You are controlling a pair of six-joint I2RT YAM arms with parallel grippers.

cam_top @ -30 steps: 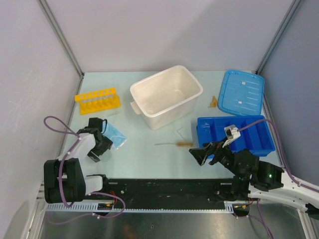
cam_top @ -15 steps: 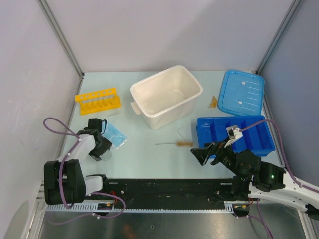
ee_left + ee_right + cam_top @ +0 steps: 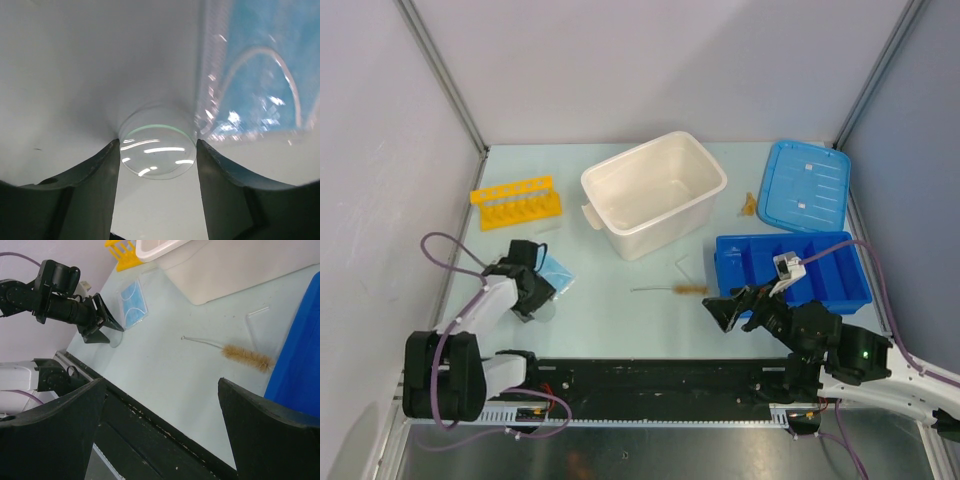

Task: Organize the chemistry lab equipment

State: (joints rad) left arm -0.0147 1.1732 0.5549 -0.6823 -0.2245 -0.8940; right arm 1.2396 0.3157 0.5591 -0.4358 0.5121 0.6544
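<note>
My left gripper [image 3: 534,300] is low on the table at the left, its fingers pressed on either side of a small clear round dish [image 3: 157,155]. Just beyond it lies the pale blue square piece [image 3: 552,270] in a clear sleeve [image 3: 260,65]. The thin wire brush [image 3: 675,289] with tan bristles [image 3: 247,356] lies mid-table. A clear piece [image 3: 685,265] lies just behind it. The yellow holed rack [image 3: 517,203] stands at the back left. A tiny amber piece [image 3: 749,205] sits beside the blue lid. My right gripper [image 3: 730,308] hovers open near the front edge [image 3: 162,382], holding nothing.
A big white tub [image 3: 610,170] stands at the back centre. A blue lid [image 3: 805,185] lies at the back right. In front of the lid is a blue divided tray [image 3: 790,272]. A black rail [image 3: 650,375] runs along the near edge, with walls on both sides.
My left gripper has slid a little right, and its fingers have narrowed onto the clear round dish. The right arm has barely moved.
</note>
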